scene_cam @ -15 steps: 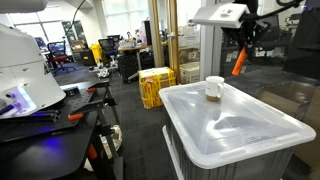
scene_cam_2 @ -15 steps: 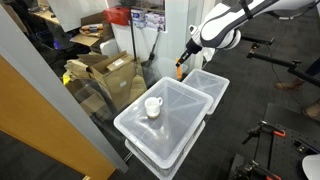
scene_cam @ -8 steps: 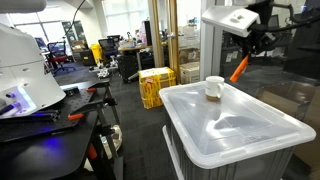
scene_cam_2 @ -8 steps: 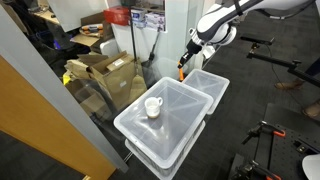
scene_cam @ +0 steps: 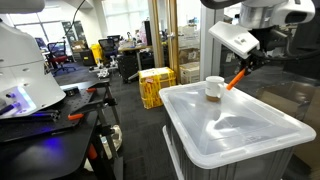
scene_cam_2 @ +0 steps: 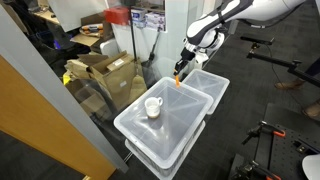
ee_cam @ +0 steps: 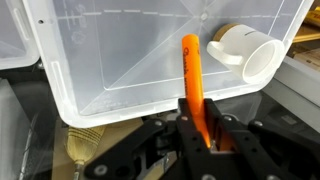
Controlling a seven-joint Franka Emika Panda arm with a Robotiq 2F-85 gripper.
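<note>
Low in the centre of the wrist view: a Robotiq gripper (ee_cam: 197, 128), clenched on an orange marker (ee_cam: 191, 75). Marker pinched by its lower end between both fingers, rising from there toward the middle of the frame, over the near edge of a clear plastic bin lid (ee_cam: 120, 60). To the right and slightly below the marker's tip, close to it, a white mug (ee_cam: 243, 52), seen side-on with the open mouth toward the right edge of the frame.

In an exterior view, gripper (scene_cam: 247, 62) at the upper right, above the far end of the lid (scene_cam: 240, 130). Marker (scene_cam: 235, 80) slanting down and to the left from the fingers, tip just beside the mug (scene_cam: 214, 89); touching or not, cannot tell. Mug upright on the lid, near its far edge. Behind the bin, at centre left of that frame, a yellow crate (scene_cam: 155, 85) on the floor.

In an exterior view from higher up, mug (scene_cam_2: 152, 106) near the middle of the lid. A second clear bin (scene_cam_2: 212, 88) just beside the first, below the gripper. Cardboard boxes (scene_cam_2: 105, 72) at centre left.
</note>
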